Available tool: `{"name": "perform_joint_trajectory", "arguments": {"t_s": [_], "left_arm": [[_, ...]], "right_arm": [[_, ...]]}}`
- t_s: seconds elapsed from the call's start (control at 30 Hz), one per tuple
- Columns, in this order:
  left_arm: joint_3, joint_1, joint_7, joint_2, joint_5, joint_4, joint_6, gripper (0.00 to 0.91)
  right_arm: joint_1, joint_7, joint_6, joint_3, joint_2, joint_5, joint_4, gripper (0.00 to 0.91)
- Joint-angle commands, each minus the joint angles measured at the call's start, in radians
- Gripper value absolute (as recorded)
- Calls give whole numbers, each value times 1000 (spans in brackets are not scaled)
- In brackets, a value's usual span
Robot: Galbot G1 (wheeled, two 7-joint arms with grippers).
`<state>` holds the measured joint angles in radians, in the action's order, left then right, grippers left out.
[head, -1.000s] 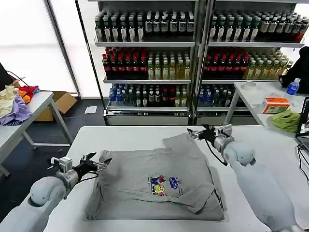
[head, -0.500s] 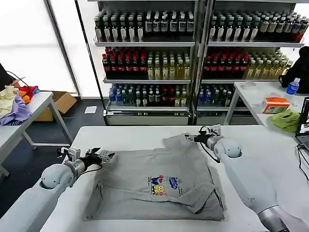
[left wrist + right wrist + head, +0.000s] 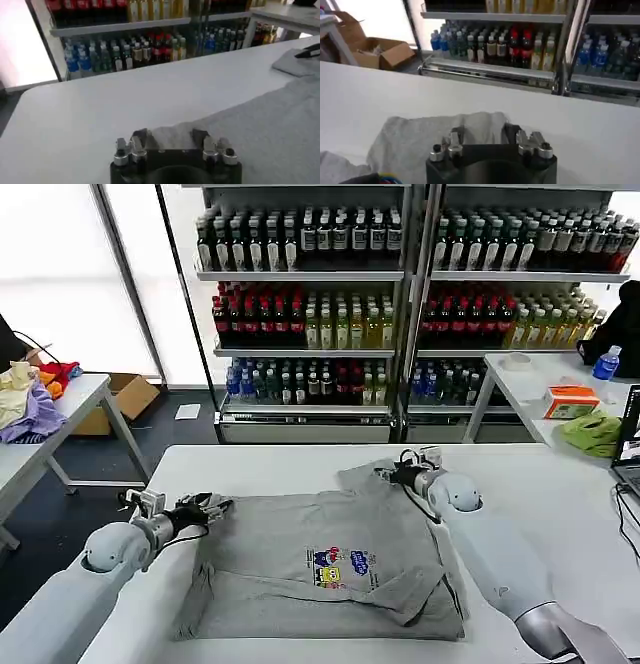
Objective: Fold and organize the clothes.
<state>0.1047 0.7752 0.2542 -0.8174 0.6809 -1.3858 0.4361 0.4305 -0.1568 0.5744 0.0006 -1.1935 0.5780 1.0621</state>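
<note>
While the light grey shirt (image 3: 330,559) lies spread on the white table (image 3: 560,484), chest print up, we judge the folding barely begun: its lower right part is already turned in over the body, and the rest is open and rumpled along the edges. Our left gripper (image 3: 213,506) sits low at the shirt's left edge, near the shoulder. From the left wrist view its two fingers (image 3: 141,138) stand apart with the hem of grey cloth (image 3: 260,125) between them — spread, not yet pinched, as far as we can see. Our right gripper (image 3: 388,474) is at the far right corner, over the sleeve (image 3: 365,474) that pokes out toward the shelves. From the right wrist view its fingers (image 3: 512,132) are also parted, straddling the sleeve's edge (image 3: 435,135) without closing on it. So both grippers look set at opposite corners of the upper edge, ready to take hold — which suggests the next fold would bring that edge or the sleeves over the body. What is left, by our reading, is most of the job: sleeves in, body folded over, then the finished shirt set aside neatly. Behind the table stand shelves of bottled drinks (image 3: 310,314), and a heap of coloured garments (image 3: 30,399) rests on a side table at the left.
</note>
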Motion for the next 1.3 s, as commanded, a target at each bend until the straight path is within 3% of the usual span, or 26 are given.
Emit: {"name": "perform_joint_trajectory", "arguments": {"t_s": [0.03,0.43,0.77,1.13,1.3], "left_arm": [[0,-8,15,1,3,29,0,10],[18,18,26,3,3,-24,-5,10],[127,103,0,38,23,-193,-3,10],[301,350,-164,56,-10,-457,-48,10],[402,489,-164,59,-31,-535,-27,10]], "right_arm": [[-5,-3,4,-8,-19,5,-17,0],[24,16,5,32,-11,37,72,0],[151,78,6,138,62,144,367,0],[453,186,7,311,157,235,785,0],[722,218,6,433,166,197,985,0]]}}
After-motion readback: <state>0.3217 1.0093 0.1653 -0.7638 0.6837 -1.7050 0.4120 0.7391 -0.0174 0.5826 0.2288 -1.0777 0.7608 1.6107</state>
